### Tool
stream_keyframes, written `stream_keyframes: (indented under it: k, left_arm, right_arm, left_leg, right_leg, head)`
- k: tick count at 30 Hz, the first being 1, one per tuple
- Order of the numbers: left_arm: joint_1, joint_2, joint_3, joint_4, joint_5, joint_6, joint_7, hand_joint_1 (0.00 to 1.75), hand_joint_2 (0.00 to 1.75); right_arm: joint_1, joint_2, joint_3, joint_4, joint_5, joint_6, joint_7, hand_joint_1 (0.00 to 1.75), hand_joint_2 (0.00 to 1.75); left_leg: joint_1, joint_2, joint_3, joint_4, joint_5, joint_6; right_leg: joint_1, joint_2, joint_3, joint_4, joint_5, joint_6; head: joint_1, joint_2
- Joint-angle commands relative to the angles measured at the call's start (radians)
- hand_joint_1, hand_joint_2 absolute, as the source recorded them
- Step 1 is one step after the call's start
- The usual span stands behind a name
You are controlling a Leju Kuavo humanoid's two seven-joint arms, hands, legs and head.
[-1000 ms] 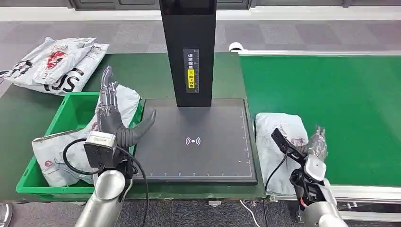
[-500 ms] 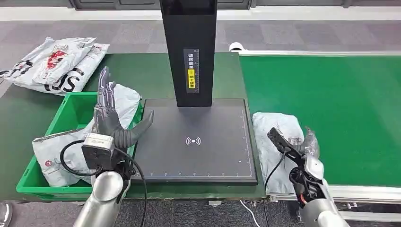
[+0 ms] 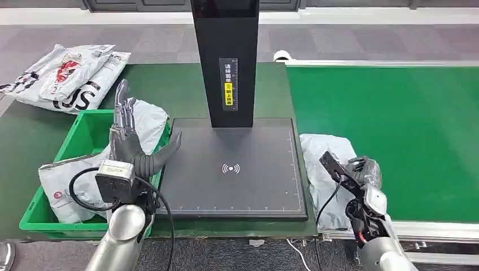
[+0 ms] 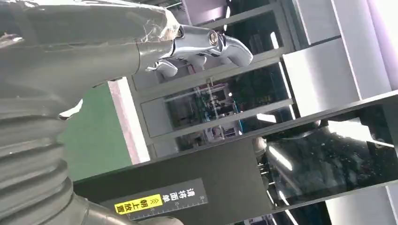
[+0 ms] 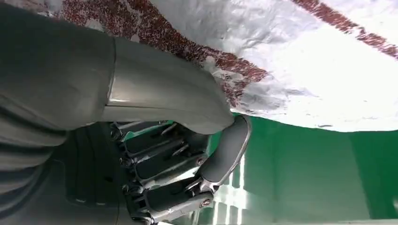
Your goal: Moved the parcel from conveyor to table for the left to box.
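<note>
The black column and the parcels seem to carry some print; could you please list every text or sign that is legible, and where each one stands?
Column label: Chinese characters, white and on yellow, beside a ruler scale; too small to read.
Scanner pad: a white wireless-wave sign, no words.
Parcels on the table: large black letters, "US" readable, the rest hidden.
Parcel at the right hand: red print, unreadable.

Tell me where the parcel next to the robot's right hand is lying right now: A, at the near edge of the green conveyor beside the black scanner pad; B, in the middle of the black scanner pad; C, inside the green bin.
A: the parcel lies at the conveyor's near edge, just right of the scanner pad, with the right hand at it.
</note>
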Motion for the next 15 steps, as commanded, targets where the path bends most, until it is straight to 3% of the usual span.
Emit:
stream_keyframes:
  k: [1, 9, 10, 11, 12, 13, 15]
  left_arm:
    - [-0.012, 0.02, -0.034, 0.011, 0.002, 0.004, 0.003, 0.0, 1.75]
    - [-0.012, 0.02, -0.034, 0.011, 0.002, 0.004, 0.003, 0.0, 1.75]
    - [-0.006, 0.02, -0.031, 0.002, 0.001, 0.006, 0.003, 0.0, 1.75]
    - [-0.002, 0.02, -0.029, -0.001, 0.0, 0.009, 0.003, 0.0, 1.75]
    - [0.004, 0.022, -0.026, -0.008, -0.001, 0.012, 0.003, 0.0, 1.75]
    - [0.005, 0.022, -0.026, -0.008, -0.001, 0.012, 0.003, 0.0, 1.75]
    - [0.005, 0.019, -0.023, -0.005, -0.004, 0.01, 0.002, 0.0, 1.75]
  right_arm:
    - [-0.025, -0.01, 0.071, 0.055, -0.009, 0.016, 0.003, 1.75, 1.75]
    - [-0.025, -0.01, 0.071, 0.055, -0.009, 0.016, 0.003, 1.75, 1.75]
    - [-0.024, -0.008, 0.071, 0.045, -0.013, -0.007, -0.004, 1.66, 1.75]
    - [-0.025, -0.005, 0.067, 0.04, -0.02, -0.028, -0.008, 0.0, 1.75]
    - [-0.034, -0.006, 0.079, 0.043, -0.011, -0.021, -0.002, 0.0, 1.75]
    - [-0.036, -0.003, 0.08, 0.043, -0.011, -0.02, -0.002, 1.75, 1.75]
    - [-0.044, -0.002, 0.083, 0.05, -0.015, -0.009, -0.004, 1.75, 1.75]
  left_leg:
    - [0.0, 0.001, 0.001, 0.0, 0.0, 0.0]
    - [0.0, 0.001, 0.001, -0.001, 0.0, 0.0]
    - [0.0, 0.001, 0.002, -0.002, 0.0, 0.0]
    - [0.0, 0.001, 0.002, -0.002, 0.0, 0.0]
    - [0.0, 0.001, 0.001, -0.001, 0.0, 0.0]
    - [0.0, 0.003, 0.002, -0.001, 0.0, 0.0]
    - [0.0, 0.003, 0.001, -0.001, 0.0, 0.0]
  right_leg:
    - [0.0, 0.0, 0.0, 0.0, 0.0, 0.0]
    - [0.0, 0.0, 0.0, 0.0, 0.0, 0.0]
    - [0.0, 0.0, 0.002, -0.002, 0.0, 0.0]
    - [0.001, 0.0, 0.002, -0.002, 0.001, -0.001]
    - [0.0, 0.001, 0.0, -0.001, 0.0, 0.0]
    - [0.0, 0.001, 0.001, -0.002, 0.001, 0.0]
    - [0.0, 0.002, 0.0, -0.001, 0.001, 0.0]
  head:
    - [0.0, 0.0]
    - [0.0, 0.0]
    - [0.0, 0.0]
    - [0.0, 0.0]
    - [0.0, 0.0]
    - [0.0, 0.0]
    - [0.0, 0.0]
